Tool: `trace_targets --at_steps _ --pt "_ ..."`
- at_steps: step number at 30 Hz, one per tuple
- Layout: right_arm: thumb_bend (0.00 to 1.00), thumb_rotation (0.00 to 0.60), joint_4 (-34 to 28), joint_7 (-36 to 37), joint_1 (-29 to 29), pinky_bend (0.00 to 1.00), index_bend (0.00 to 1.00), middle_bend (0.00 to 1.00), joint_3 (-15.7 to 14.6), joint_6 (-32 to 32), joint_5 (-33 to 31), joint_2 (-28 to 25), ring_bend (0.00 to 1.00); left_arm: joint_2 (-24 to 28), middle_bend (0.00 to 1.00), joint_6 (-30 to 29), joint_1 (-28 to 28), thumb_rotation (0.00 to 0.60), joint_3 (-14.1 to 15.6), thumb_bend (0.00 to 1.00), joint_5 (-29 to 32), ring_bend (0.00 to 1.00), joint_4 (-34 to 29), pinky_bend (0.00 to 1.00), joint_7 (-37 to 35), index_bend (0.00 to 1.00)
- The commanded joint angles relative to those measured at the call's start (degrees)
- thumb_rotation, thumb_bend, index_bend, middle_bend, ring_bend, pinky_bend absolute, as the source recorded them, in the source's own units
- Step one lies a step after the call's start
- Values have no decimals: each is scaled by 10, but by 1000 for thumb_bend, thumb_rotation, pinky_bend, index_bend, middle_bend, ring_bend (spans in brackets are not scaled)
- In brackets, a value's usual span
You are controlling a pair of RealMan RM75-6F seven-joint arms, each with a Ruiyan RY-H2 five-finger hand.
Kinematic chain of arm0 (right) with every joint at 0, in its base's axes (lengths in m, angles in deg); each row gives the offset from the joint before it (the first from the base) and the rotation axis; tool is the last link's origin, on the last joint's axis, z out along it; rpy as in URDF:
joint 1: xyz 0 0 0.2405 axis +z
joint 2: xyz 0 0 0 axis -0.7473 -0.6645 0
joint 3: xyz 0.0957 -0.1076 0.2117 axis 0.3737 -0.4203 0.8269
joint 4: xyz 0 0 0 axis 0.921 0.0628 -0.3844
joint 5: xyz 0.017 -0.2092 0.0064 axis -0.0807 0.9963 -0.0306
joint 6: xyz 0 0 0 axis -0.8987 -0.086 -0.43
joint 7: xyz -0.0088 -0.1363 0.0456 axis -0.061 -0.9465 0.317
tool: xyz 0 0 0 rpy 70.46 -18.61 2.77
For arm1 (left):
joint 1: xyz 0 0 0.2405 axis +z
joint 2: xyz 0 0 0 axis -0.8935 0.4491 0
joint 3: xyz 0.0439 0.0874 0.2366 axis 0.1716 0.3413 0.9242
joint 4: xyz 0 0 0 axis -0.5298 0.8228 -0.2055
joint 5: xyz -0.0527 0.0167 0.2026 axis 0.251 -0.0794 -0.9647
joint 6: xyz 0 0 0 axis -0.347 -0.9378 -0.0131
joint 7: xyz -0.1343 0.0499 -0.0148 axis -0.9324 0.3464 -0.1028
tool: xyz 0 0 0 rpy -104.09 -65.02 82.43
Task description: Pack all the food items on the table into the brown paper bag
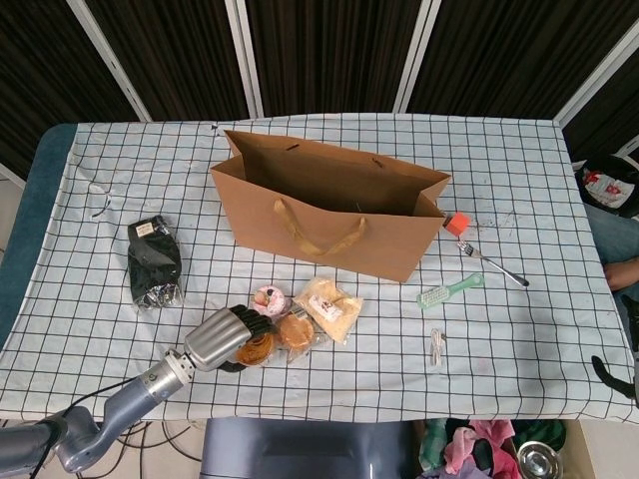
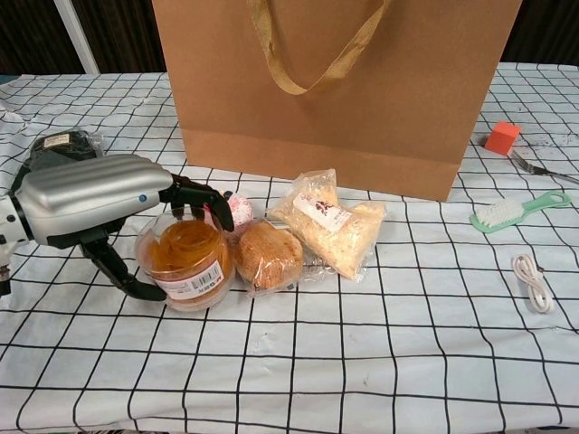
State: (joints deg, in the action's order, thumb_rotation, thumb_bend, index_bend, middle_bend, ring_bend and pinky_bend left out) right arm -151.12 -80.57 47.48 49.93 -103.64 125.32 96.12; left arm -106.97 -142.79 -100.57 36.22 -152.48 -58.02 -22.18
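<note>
left hand [image 2: 99,212]: wrapped round the clear tub of orange snacks [image 2: 184,262], fingers [image 2: 201,197] over its top, thumb low at the near-left side; tub tilted, label toward the chest camera; in front of the bag, left of centre
right hand: only a dark bit at the head view's lower right edge [image 1: 611,374], well right of the bag; grip cannot tell
brown paper bag [image 1: 329,205]: upright, mouth open, handle [image 2: 312,54] hanging down the front face; stands mid-counter
tub: front-left of the bag, touching the round wrapped bun [image 2: 267,256] on its right
bun: in clear wrap, in front of the bag, between tub and crumb packet
pink wrapped cake [image 2: 237,209]: just behind tub and bun, nearer the bag, partly hidden by the fingers
crumb packet [image 2: 330,226]: clear bag of pale crumbs, lying flat in front of the bag's middle, touching the bun wrap
black packet [image 1: 154,262]: well left of the bag, lying flat
orange block [image 2: 501,137]: by the bag's right front corner
fork [image 1: 494,262]: right of the bag, just past the block
green brush [image 2: 518,211]: front-right of the bag, bristles up
white cable [image 2: 533,282]: coiled, nearer the camera than the brush
counter [image 1: 539,180]: black-on-white check cloth
</note>
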Motion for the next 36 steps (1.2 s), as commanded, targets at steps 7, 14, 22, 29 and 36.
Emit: trace_targets --at_steps 7,14,22,29,36 --pt "219 600 -2 -2 0 194 9 100 0 0 -1 0 180 38 448 -24 6 600 -2 334 -2 314 -41 370 -34 382" --pt "219 600 -3 -4 0 194 9 100 0 0 -3 0 180 78 449 -66 8 600 -22 334 -13 314 -80 370 -61 383" --pt "218 600 -3 -7 1 194 9 100 -1 3 -5 2 181 110 449 -108 -16 600 -83 334 -37 314 -138 370 -53 384" --pt "218 600 -2 -7 1 194 9 100 0 4 -7 2 180 124 449 -101 -57 600 -175 333 8 314 -194 370 -4 385" --pt "218 600 -1 -6 1 194 9 100 0 5 -8 3 180 107 451 -67 -119 600 -281 333 115 314 -191 370 45 388"
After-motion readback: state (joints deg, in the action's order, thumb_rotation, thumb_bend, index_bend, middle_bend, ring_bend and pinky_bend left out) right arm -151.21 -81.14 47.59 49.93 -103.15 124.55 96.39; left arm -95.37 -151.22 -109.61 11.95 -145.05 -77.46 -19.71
